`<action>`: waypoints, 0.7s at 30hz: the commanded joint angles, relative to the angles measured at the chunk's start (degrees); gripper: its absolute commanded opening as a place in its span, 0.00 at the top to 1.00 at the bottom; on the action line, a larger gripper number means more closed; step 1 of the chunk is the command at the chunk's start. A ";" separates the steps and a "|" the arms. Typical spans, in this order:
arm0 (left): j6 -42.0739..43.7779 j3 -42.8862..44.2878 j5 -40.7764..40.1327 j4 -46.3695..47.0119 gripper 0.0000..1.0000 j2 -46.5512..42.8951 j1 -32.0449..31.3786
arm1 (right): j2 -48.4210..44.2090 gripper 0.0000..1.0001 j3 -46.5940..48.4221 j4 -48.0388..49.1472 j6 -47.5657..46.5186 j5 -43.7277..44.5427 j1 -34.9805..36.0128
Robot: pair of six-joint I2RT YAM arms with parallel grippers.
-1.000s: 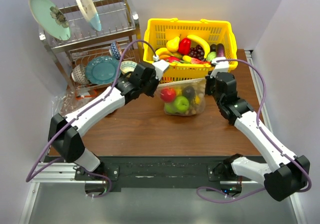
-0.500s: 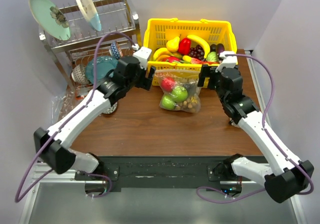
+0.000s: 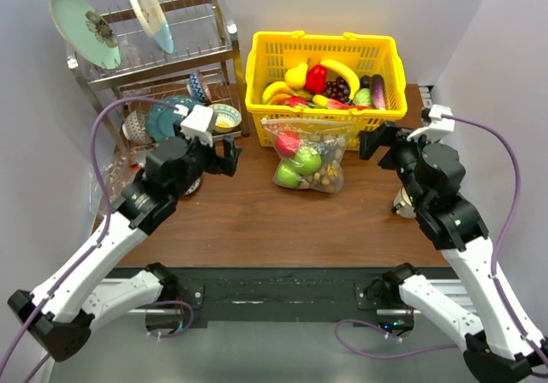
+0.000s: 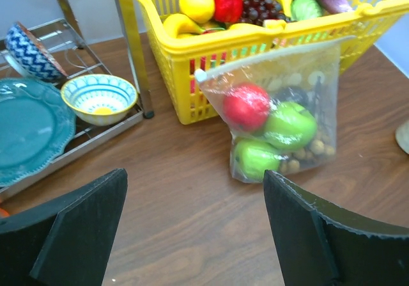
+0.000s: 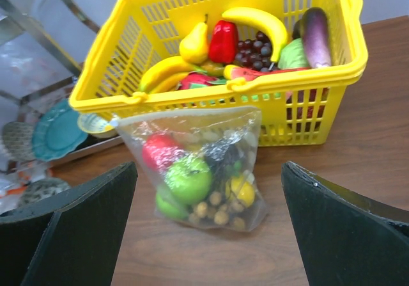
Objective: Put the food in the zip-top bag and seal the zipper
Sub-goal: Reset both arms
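The left gripper point(image 3: 227, 154) hangs released, jaws spread wide, at nine o'clock of the zip-top bag point(image 3: 330, 139). The bag stands on the table point(image 3: 257, 220) against the yellow basket point(image 3: 257, 74) at its twelve o'clock, with the food point(image 3: 308, 160) inside. Its zipper point(image 3: 306, 123) looks pressed shut, though the view is too coarse to be sure. At three o'clock the right gripper point(image 3: 374, 140) is likewise spread wide.

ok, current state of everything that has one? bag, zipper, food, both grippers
zip-top bag: upright on the table, just in front of the yellow basket, not held
zipper: looks pressed shut along the top; full seal cannot be confirmed
food: inside the bag
left gripper: jaws open, empty, apart from the bag
right gripper: jaws open, empty, apart from the bag
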 commanded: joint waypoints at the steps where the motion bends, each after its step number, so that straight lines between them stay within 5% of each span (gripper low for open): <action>1: -2.50 -7.36 3.31 9.49 0.08 -7.63 0.04 | -2.47 0.01 2.05 -6.18 4.63 -3.60 -0.06; 8: -3.21 -16.94 5.86 9.76 0.09 -17.15 -0.04 | -10.90 0.01 -4.07 -8.49 -3.19 -14.50 -0.06; 13: -1.19 -21.86 5.77 10.55 0.09 -20.93 -0.04 | -19.86 0.01 -15.68 -4.45 1.11 -12.93 -0.06; 21: -0.39 -21.96 5.33 9.41 0.12 -20.32 -0.04 | -21.46 0.01 -20.62 -3.39 2.79 -13.54 -0.06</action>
